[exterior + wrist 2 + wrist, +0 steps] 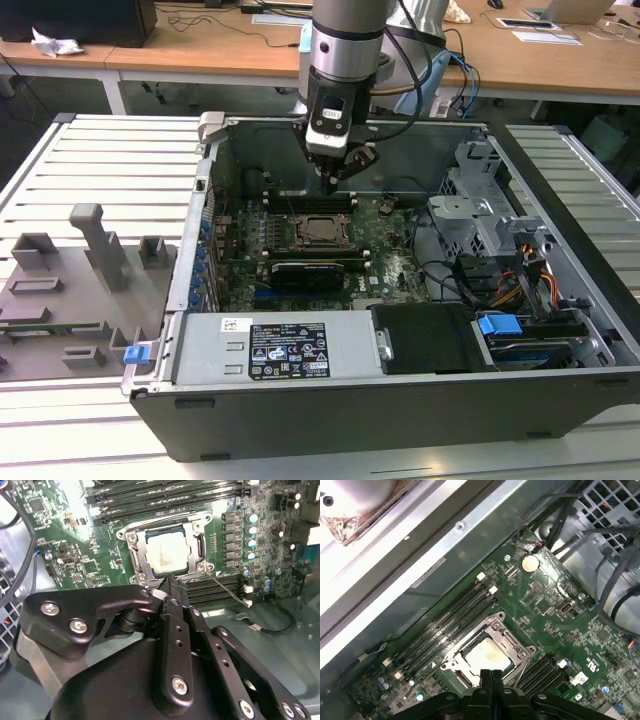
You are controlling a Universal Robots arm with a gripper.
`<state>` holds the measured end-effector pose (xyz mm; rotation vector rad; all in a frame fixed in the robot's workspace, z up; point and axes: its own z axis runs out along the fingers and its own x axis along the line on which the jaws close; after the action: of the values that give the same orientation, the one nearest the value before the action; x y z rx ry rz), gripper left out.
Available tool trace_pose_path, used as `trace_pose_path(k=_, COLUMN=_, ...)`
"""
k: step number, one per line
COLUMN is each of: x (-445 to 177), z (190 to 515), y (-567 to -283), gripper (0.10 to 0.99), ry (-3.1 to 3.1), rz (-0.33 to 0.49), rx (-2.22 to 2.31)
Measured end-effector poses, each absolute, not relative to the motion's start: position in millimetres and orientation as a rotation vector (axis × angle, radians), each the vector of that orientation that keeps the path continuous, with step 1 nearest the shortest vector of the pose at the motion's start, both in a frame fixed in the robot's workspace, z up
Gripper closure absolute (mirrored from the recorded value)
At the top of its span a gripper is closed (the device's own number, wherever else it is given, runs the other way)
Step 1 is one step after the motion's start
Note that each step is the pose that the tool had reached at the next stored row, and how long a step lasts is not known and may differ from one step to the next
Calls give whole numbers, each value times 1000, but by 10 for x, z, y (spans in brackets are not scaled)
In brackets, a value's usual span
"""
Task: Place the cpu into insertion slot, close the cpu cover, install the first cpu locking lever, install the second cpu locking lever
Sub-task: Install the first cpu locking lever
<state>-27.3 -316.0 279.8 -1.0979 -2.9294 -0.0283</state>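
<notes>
Pincer (169, 583), tips pressed together and empty, hangs just over the lowered cpu cover (135, 551), whose window frames the seated cpu (166, 554).

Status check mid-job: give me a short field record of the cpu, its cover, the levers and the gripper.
cpu: seated in the insertion slot, silvery top showing
cpu cover: lowered, framing the chip
locking lever: thin rod jutting away from a socket corner, looks unlatched
gripper: shut, nothing visibly held, tips close to the socket edge
</notes>
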Motion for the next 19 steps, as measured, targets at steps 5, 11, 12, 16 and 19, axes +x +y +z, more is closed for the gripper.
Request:
trace_pose_path(k=5, x=-273, z=2797, y=-3160, gripper=980, ry=-2996, rz=-39, rx=-919)
trace_pose_path(k=11, x=-273, z=2797, y=-3160, gripper=980, ry=-3025, rz=-39, rx=-815)
trace_pose_path(k=12, x=-273, z=2797, y=-3160, gripper=980, ry=-3028, rz=-38, rx=-803)
trace_pose_path(k=16, x=-273, z=2797, y=-3160, gripper=980, ry=-3053, rz=-38, rx=-700)
trace_pose_path(k=19, x=-273, z=2797, y=-3160, gripper=980, ry=-3059, rz=-38, rx=-669)
